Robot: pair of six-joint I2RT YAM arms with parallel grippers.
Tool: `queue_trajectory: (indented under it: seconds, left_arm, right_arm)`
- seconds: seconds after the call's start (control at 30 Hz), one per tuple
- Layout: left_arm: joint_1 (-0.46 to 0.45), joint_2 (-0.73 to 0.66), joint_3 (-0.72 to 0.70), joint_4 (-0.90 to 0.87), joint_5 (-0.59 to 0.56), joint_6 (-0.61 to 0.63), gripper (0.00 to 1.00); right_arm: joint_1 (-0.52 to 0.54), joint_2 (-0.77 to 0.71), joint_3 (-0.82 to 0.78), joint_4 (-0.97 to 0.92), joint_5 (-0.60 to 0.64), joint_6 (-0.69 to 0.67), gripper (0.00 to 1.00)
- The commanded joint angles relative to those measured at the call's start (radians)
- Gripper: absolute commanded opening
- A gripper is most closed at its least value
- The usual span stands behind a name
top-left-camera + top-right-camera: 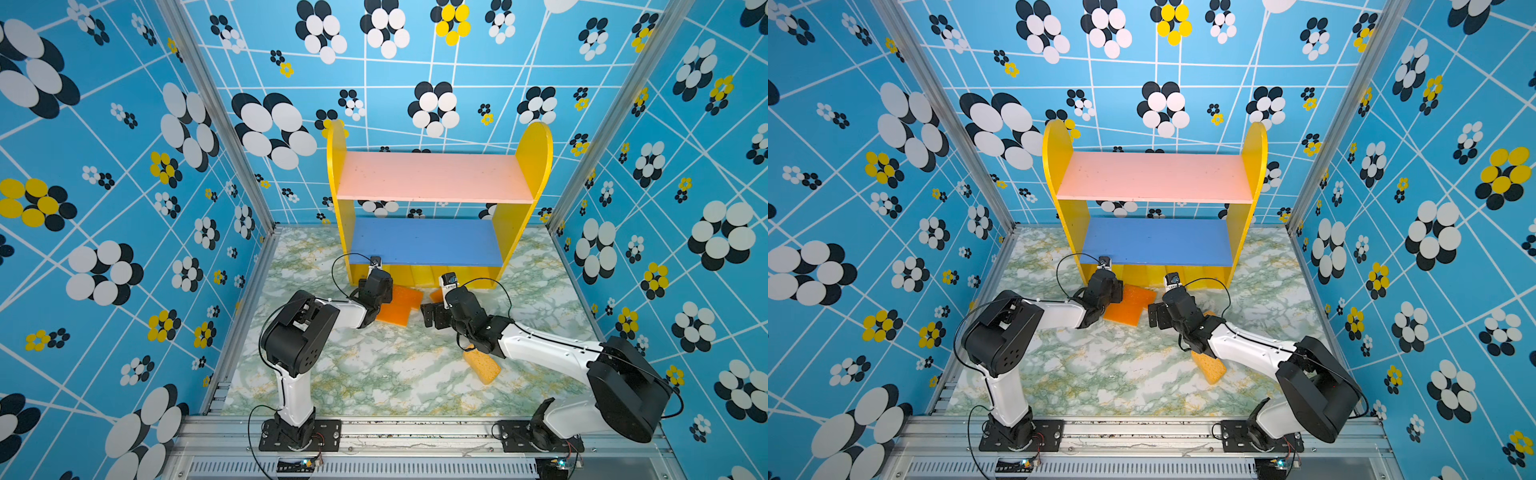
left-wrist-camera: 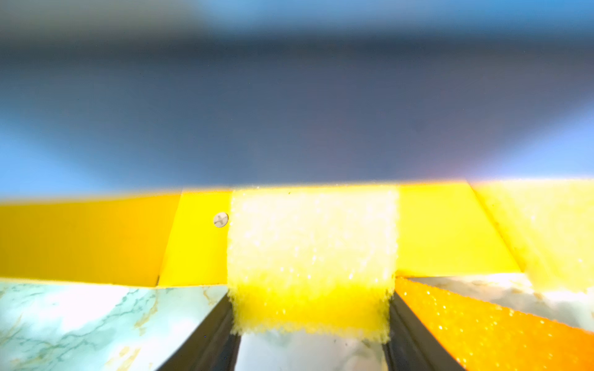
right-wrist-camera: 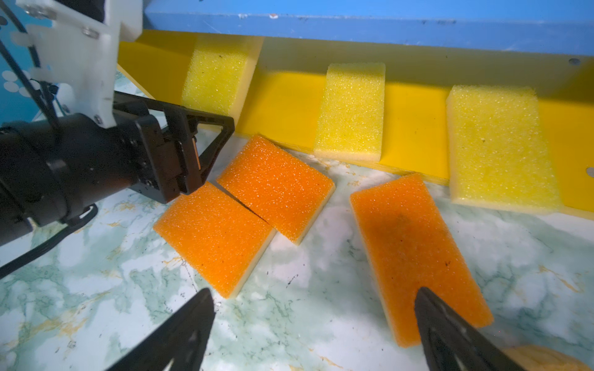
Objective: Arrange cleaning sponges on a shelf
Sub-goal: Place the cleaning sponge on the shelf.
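The shelf [image 1: 432,176] [image 1: 1154,176] stands at the back of the table. In the right wrist view three yellow sponges [image 3: 218,77] [image 3: 350,112] [image 3: 498,147] lie on its yellow base [image 3: 283,106], under the blue board [image 3: 353,25]. My left gripper [image 2: 311,298] [image 3: 212,138] is part open around the near end of the leftmost yellow sponge [image 2: 310,244]. Three orange sponges [image 3: 215,237] [image 3: 276,189] [image 3: 414,253] lie flat on the table before the shelf. My right gripper [image 3: 313,290] [image 1: 432,318] hangs open over them, one finger [image 3: 450,331] above the rightmost sponge's near end.
A tan porous sponge block [image 1: 482,365] [image 1: 1210,368] lies on the marble table [image 1: 374,374] beneath the right forearm. The two wrists are close together in front of the shelf. Patterned walls enclose the table on three sides.
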Motion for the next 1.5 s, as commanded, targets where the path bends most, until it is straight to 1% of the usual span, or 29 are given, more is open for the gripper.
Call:
queue_trajectory:
  seconds: [0.0, 0.2, 0.47, 0.57, 0.7, 0.83, 1.13, 1.47]
  left_arm:
    - [0.002, 0.034, -0.030, -0.013, -0.014, 0.009, 0.67]
    - [-0.002, 0.063, -0.020, -0.011, -0.027, 0.017, 0.69]
    - [-0.007, 0.076, 0.011, -0.051, -0.040, 0.020, 0.71]
    - [-0.007, 0.078, 0.019, -0.062, -0.043, 0.020, 0.73]
    - [-0.009, 0.079, 0.016, -0.060, -0.049, 0.019, 0.81]
    - [-0.009, 0.079, 0.011, -0.052, -0.055, 0.017, 0.91]
    - [-0.013, 0.079, 0.011, -0.051, -0.065, 0.019, 1.00]
    - [-0.051, 0.047, -0.043, 0.036, -0.119, 0.058, 0.99]
  right_arm:
    - [-0.005, 0.010, 0.026, -0.020, -0.005, 0.006, 0.99]
    - [-0.005, 0.001, 0.017, -0.017, 0.000, 0.006, 0.99]
    - [-0.005, -0.010, 0.002, -0.009, 0.004, 0.007, 0.99]
    - [-0.006, -0.013, 0.000, -0.008, 0.005, 0.007, 0.99]
    - [-0.005, -0.016, -0.003, -0.006, 0.007, 0.007, 0.99]
    - [-0.005, -0.021, -0.006, -0.006, 0.010, 0.007, 0.99]
    - [-0.006, -0.026, -0.006, -0.009, 0.010, 0.003, 0.99]
    - [-0.005, -0.044, 0.000, -0.036, 0.018, -0.023, 0.99]
